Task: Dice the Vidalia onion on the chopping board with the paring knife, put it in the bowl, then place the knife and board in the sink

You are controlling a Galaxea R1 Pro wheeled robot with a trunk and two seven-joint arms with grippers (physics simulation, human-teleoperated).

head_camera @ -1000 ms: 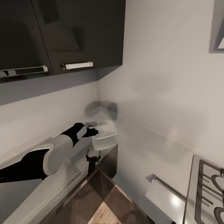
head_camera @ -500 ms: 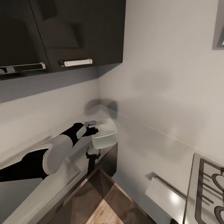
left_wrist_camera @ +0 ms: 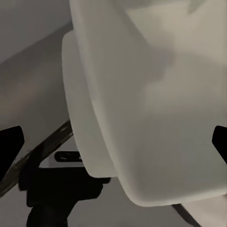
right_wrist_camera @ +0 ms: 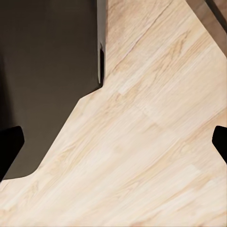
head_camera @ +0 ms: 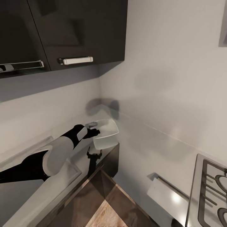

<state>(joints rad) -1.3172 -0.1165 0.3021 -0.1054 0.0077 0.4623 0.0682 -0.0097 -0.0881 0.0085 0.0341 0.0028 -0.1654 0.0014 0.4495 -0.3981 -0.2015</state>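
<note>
Here, in the head view, our left arm [head_camera: 56,151] stretches out from the near left toward the far corner of the tabletop [head_camera: 41,189], its black wrist nearly level. The left gripper [head_camera: 94,132] sits at the near-left rim of the white bowl [head_camera: 107,135], which stands on the tabletop near its corner; the jaws are wide open, though the fingers merge into one dark shape. Dark wall cabinets [head_camera: 63,31] with a pale handle [head_camera: 75,60] hang above. At the far right a stove grate [head_camera: 211,189] is cut off by the frame edge.

From the left wrist view, the bowl [left_wrist_camera: 151,104] looms close, its open top and side wall toward us, its edges running out of frame. A dark object [left_wrist_camera: 61,189] shows below it, and we cannot make out what it is.

From the right wrist view, we look down on a light wooden floor [right_wrist_camera: 151,142] and a dark cabinet face [right_wrist_camera: 47,71]. Black finger tips sit at both side edges, so the right jaws stand apart with nothing between them.
</note>
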